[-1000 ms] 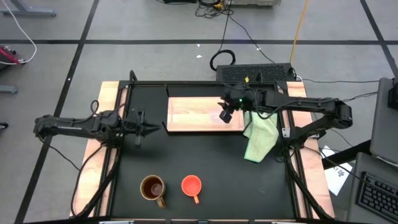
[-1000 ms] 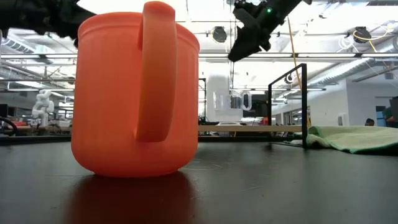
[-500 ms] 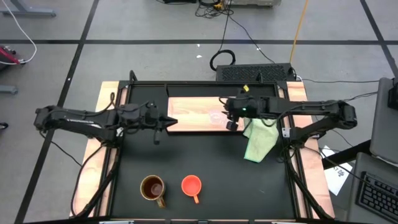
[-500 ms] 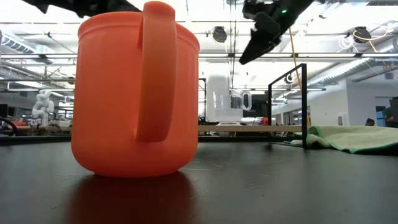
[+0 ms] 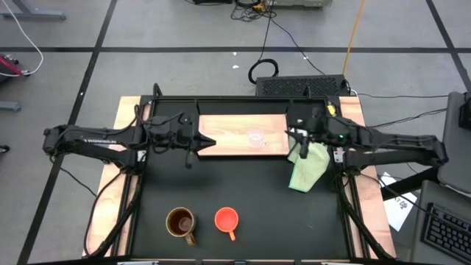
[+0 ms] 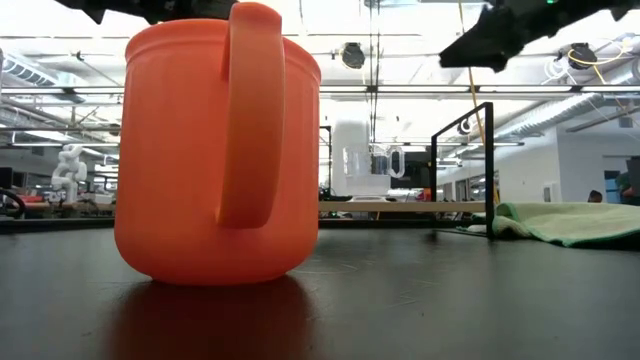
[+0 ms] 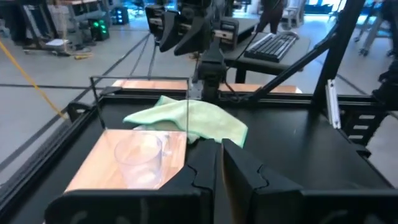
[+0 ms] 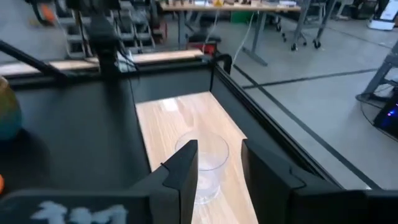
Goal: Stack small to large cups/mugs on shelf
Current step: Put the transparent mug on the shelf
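The tiny clear glass cup (image 5: 256,137) stands upright on its base on the light-wood shelf (image 5: 228,129); it also shows in the left wrist view (image 7: 140,158), the right wrist view (image 8: 204,163) and the low view (image 6: 385,165). My right gripper (image 5: 292,138) is open and empty just off the shelf's right end, its fingers pointing at the glass cup from a short way off. My left gripper (image 5: 213,143) is shut and empty at the shelf's near left corner. The orange cup (image 5: 227,219) and the brown mug (image 5: 181,222) stand upright near the table's front edge.
A pale green cloth (image 5: 307,168) lies crumpled against the shelf's right end, under my right arm. A dark frame rail (image 5: 243,99) runs behind the shelf. In the low view the orange cup (image 6: 215,150) fills the left half.
My right gripper has drawn back from the glass cup toward the table's right edge and risen a little; the cup stays standing on the shelf. My left gripper has moved toward the table's right, up to the shelf's left end.
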